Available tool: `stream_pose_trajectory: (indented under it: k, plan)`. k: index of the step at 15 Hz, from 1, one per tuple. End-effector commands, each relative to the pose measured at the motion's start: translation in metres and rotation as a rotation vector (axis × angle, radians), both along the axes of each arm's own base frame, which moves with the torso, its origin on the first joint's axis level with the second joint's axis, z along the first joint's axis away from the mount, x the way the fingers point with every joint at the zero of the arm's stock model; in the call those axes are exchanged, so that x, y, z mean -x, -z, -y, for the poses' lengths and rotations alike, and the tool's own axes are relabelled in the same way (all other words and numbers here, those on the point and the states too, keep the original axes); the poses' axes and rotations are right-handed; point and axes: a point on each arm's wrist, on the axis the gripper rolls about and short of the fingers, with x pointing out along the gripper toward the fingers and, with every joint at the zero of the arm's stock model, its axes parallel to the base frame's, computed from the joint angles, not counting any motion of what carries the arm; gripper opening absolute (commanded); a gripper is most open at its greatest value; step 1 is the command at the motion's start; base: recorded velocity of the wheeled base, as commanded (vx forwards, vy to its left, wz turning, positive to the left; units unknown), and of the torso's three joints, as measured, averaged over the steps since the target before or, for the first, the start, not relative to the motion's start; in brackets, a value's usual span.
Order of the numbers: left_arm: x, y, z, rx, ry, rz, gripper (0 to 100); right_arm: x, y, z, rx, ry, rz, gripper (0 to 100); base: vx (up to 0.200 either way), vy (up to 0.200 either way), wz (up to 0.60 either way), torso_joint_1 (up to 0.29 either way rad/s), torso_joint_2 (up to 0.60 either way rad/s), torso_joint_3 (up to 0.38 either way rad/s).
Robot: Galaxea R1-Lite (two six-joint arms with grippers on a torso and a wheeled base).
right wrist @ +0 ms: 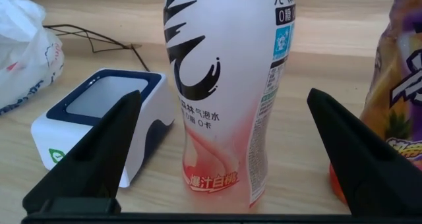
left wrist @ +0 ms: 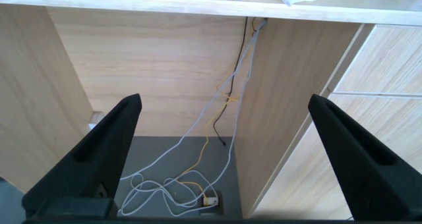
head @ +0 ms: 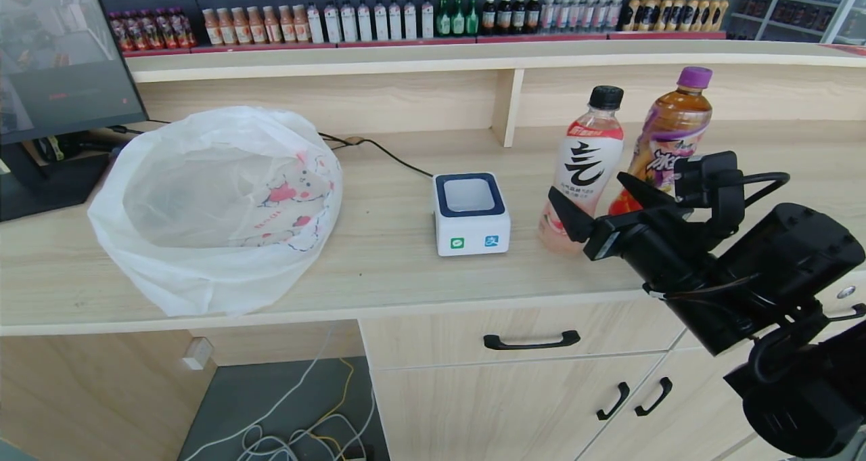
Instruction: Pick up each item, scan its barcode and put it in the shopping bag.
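Grasp pending: right gripper (head: pixel 592 191) is at the bench (head: pixel 379 271) front edge, right end, jaws spread wide and lined up on the pink bottle (head: pixel 587 170). I'd close square on the lower body, clear of the tea bottle (head: pixel 670 136) just behind. Left gripper (left wrist: pixel 224 151) hangs released under the bench. Pink bottle stands upright near the front edge: translucent, black cap, white label.

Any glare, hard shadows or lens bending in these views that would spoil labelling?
Head view: the counter bows slightly along its edges; the monitor mirrors the room; soft shadow under the shopping bag. Right wrist view: the pink bottle is evenly lit, no glare on its label. Left wrist view: the cables are evenly lit.
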Motion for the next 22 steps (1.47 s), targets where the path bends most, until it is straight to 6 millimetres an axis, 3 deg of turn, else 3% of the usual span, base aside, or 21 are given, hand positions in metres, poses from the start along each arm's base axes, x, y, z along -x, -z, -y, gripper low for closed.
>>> stream_pose_trajectory:
  k: [1,9,22]
  plan:
    - [0.0,0.0,0.0,0.0,0.0,0.0,100,-0.005,0.003,0.001,0.003,0.01,-0.006,100,0.0,0.0,0.0,0.0,0.0,0.0]
    - [0.0,0.0,0.0,0.0,0.0,0.0,100,-0.025,0.013,-0.005,-0.006,0.015,-0.018,100,0.0,0.0,0.0,0.0,0.0,0.0]
    - [0.0,0.0,0.0,0.0,0.0,0.0,100,-0.057,0.01,-0.018,-0.031,0.015,0.039,100,0.0,0.0,0.0,0.0,0.0,0.0]
